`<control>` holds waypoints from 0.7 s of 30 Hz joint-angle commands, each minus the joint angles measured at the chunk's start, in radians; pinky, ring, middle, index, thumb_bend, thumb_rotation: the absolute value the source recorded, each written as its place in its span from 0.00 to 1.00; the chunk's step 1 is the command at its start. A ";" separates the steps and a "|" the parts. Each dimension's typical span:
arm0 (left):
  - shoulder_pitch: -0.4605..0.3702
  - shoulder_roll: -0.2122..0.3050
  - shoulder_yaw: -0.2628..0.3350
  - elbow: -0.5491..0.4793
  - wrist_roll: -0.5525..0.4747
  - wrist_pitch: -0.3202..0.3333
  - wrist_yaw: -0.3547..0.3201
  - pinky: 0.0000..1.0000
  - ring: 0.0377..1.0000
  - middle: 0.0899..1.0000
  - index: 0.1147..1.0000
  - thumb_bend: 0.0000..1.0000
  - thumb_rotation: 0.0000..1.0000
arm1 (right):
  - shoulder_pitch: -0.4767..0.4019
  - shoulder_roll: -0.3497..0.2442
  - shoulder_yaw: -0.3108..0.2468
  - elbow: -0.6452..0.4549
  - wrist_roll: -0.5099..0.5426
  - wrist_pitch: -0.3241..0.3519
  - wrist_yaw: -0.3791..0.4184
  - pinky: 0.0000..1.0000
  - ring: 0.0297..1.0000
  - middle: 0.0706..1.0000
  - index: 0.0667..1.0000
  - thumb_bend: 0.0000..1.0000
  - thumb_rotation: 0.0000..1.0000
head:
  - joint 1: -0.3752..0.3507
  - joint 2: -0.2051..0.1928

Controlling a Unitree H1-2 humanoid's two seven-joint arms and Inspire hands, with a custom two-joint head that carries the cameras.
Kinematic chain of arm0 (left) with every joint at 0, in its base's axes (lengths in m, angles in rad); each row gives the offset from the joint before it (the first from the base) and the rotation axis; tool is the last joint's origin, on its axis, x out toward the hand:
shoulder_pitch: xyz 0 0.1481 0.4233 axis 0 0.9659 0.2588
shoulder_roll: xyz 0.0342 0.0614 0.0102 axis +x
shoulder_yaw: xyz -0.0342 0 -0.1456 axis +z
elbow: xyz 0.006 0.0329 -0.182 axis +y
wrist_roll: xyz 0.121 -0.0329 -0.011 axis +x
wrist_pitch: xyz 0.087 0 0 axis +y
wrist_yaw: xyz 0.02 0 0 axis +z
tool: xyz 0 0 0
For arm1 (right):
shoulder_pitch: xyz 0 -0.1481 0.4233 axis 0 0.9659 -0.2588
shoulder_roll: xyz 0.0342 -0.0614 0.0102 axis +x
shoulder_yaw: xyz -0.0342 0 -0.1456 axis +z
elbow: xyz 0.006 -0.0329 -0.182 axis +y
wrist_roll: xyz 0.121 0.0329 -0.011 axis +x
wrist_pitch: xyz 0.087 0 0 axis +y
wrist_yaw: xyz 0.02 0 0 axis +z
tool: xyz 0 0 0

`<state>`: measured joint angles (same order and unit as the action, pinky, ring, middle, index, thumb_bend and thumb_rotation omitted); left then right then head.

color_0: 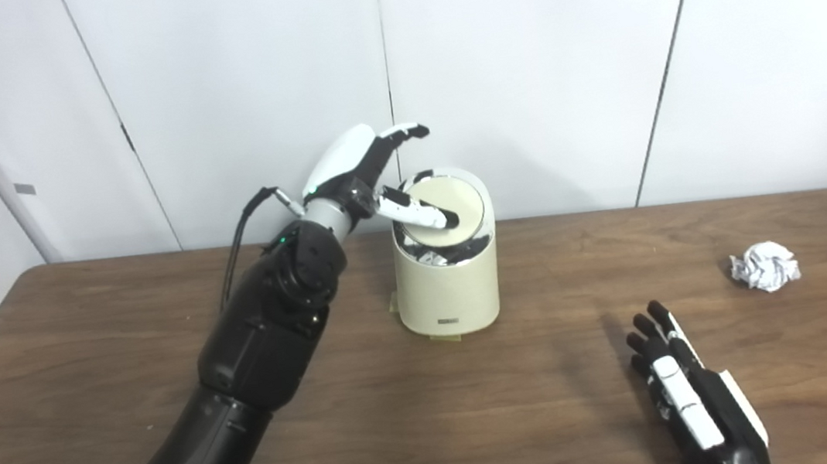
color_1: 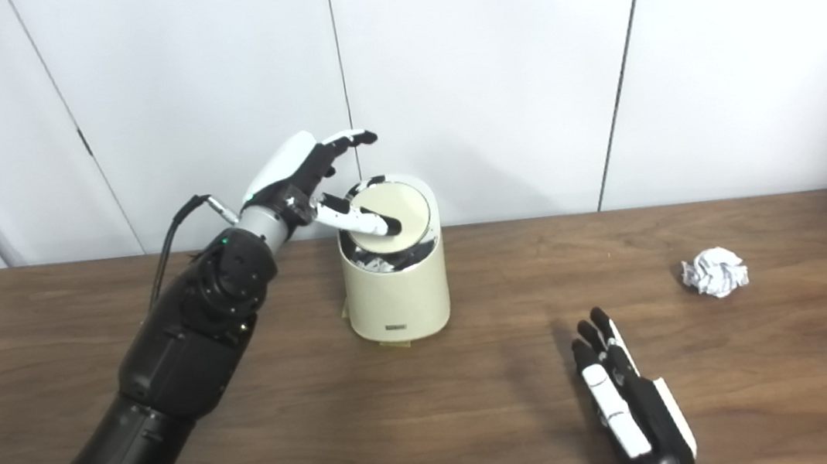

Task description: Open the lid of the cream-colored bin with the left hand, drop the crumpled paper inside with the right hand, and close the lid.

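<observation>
- We reach our left hand [color_0: 368, 175] to the top of the small cream-colored cylindrical plastic bin [color_0: 449, 282], which stands toward the table's far edge, left of its middle.
- Its fingers are spread; one lies on the round tilting lid [color_0: 453, 200], grasping nothing. We judge it is pressing the lid so it swings open.
- The lid sits tilted, and the shiny rim around it shows dark and light reflections.
- The crumpled white paper ball [color_0: 765, 266] lies untouched near the wooden table's [color_0: 481, 411] right edge.
- Our right hand [color_0: 683, 380] hovers near the near edge, fingers extended and empty, close to the ball and probably waiting to fetch it.
</observation>
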<state>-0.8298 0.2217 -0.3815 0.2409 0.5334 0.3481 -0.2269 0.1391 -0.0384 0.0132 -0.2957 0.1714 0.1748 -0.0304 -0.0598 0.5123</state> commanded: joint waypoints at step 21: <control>-0.074 0.032 -0.062 0.090 0.189 -0.191 0.067 0.87 0.91 0.90 0.88 0.97 0.22 | 0.028 0.035 0.004 -0.058 -0.012 -0.026 -0.008 1.00 0.96 0.96 1.00 0.51 0.74 | -0.005 0.016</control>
<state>-0.8567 0.2466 -0.4427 0.3431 0.7009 0.1750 -0.1749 0.1389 -0.0383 0.0153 -0.3073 0.1653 0.1753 -0.0371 -0.0629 0.5277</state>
